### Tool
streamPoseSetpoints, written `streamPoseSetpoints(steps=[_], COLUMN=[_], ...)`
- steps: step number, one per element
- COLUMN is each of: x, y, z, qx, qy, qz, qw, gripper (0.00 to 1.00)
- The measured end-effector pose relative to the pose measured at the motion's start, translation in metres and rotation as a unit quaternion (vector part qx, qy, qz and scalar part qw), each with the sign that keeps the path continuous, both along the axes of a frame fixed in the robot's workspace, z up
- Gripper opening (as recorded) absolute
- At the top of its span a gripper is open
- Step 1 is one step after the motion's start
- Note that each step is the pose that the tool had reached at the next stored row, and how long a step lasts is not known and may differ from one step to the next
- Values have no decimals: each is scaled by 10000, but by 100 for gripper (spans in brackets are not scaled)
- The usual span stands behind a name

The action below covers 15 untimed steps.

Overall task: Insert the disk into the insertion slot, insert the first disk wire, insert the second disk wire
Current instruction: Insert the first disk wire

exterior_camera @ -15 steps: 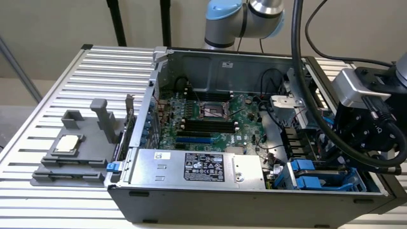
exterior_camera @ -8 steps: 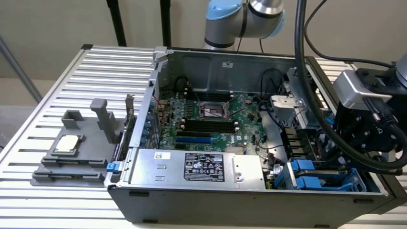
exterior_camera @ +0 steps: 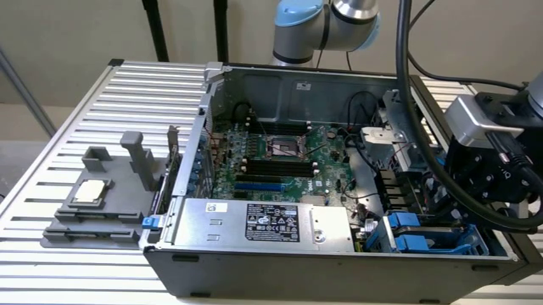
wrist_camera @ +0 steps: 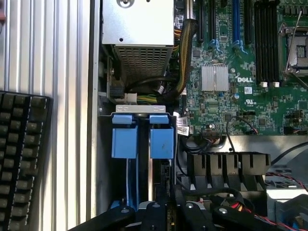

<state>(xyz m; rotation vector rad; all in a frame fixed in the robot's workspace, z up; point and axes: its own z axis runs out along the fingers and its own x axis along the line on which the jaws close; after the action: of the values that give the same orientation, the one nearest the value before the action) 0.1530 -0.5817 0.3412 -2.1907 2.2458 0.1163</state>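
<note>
The insertion slot [exterior_camera: 418, 234] is the grey drive cage at the case's corner on the exterior view's right, marked by blue plastic tabs [wrist_camera: 124, 137]. A second blue tab [wrist_camera: 161, 136] stands beside the first, with a dark narrow gap between them. The disk's silver labelled face is hidden; I cannot tell whether it sits inside the cage. My gripper [exterior_camera: 465, 206] hangs over that end of the case, just above the cage. In the wrist view its black fingers [wrist_camera: 155, 211] lie close together, slightly open, with a narrow gap between them. Black and red wires [wrist_camera: 284, 175] run near the cage.
The open computer case [exterior_camera: 339, 273] lies on a slatted metal table [exterior_camera: 144, 89]. Inside are the silver power-supply box [exterior_camera: 267, 222] and the green motherboard [exterior_camera: 280, 159]. A grey fixture [exterior_camera: 102, 203] stands at the exterior view's left. A black keyboard [wrist_camera: 24, 159] lies beside the case.
</note>
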Motion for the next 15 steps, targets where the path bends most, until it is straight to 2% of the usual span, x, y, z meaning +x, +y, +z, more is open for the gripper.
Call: streamPoseSetpoints(steps=[15], x=[11], y=[0], z=[-9], qx=[0], qy=[0], qz=[170], qw=[9999], gripper=[17])
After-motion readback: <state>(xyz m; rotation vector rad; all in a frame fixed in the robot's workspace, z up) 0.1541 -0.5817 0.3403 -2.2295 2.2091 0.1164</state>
